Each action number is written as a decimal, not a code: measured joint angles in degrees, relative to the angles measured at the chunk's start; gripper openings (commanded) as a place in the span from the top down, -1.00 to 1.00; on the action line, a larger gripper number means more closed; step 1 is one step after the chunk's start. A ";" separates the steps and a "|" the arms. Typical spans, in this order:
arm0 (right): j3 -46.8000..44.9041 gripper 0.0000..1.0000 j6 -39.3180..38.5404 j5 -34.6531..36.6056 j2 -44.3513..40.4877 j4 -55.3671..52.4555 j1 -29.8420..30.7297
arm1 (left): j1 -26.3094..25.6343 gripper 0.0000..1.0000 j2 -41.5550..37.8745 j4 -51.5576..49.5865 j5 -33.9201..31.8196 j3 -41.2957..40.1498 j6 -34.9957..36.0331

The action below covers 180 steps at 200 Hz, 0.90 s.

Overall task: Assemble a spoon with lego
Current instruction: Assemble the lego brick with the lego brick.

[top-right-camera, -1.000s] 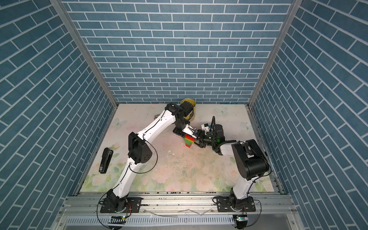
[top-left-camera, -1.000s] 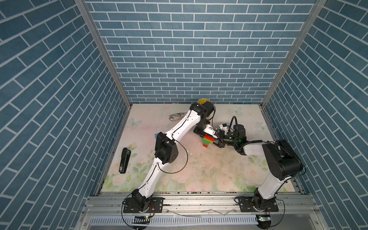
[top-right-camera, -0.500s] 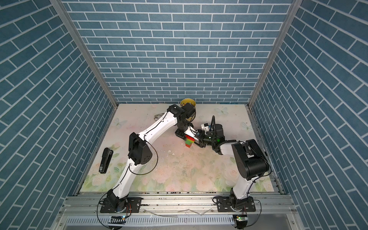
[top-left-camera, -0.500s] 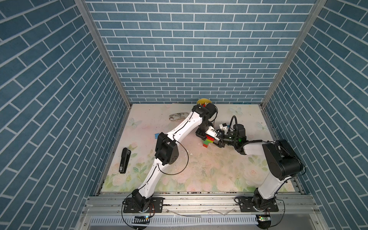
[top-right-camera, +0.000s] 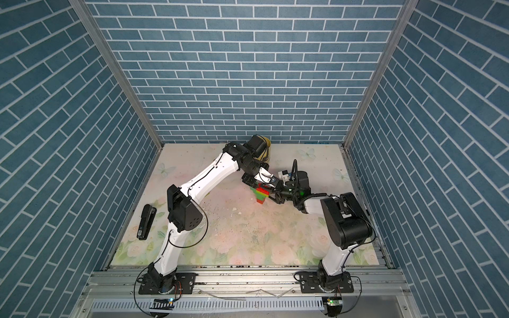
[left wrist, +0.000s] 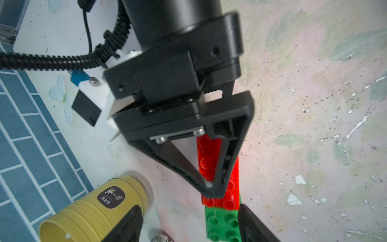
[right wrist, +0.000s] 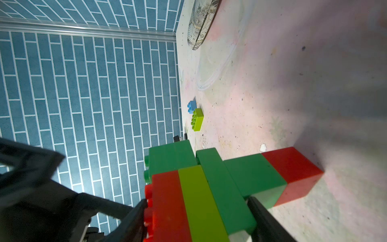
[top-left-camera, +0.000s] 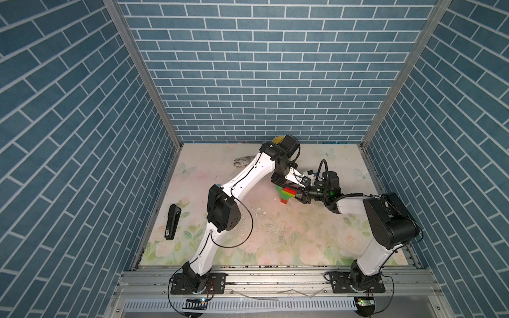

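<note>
The spoon [top-left-camera: 286,193] [top-right-camera: 261,194] stands upright on the floral table, a red-and-green stem widening to a green, lime and red head [right wrist: 209,188]. My right gripper [top-left-camera: 298,194] [top-right-camera: 273,196] [right wrist: 196,201] is part open around the head, one finger on the red side and one on the green. My left gripper [top-left-camera: 281,185] [top-right-camera: 254,182] [left wrist: 188,209] hangs over the head's far end with its jaws open. A green brick [left wrist: 222,224] of the head lies between them, close to one finger [left wrist: 251,226]. A loose light-blue lego brick [right wrist: 191,106] and a lime one [right wrist: 198,119] sit left of the middle.
A yellow cup [top-left-camera: 278,140] [top-right-camera: 266,150] [left wrist: 94,209] lies at the back behind my left wrist. A black stapler-like bar [top-left-camera: 172,221] [top-right-camera: 146,221] rests near the left wall. A grey patterned object [top-left-camera: 243,161] [right wrist: 201,23] lies at the back left. Blue brick walls enclose three sides.
My left gripper's jaws have opened over the spoon's head and the left wrist has shifted slightly towards the back. The right gripper has stayed in place.
</note>
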 measured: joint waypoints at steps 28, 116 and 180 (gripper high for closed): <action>0.00 -0.45 -0.22 -0.04 -0.07 -0.24 -0.04 | 0.26 -0.50 -0.02 0.79 -1.31 -0.02 0.00; 0.15 -0.43 -0.42 -0.09 -0.17 -1.33 -0.04 | 0.96 -0.49 0.50 1.09 -4.26 -0.02 0.02; 0.20 -0.41 -0.42 -0.13 -0.17 -1.62 -0.04 | 1.22 -0.50 1.75 1.46 -4.57 0.00 0.02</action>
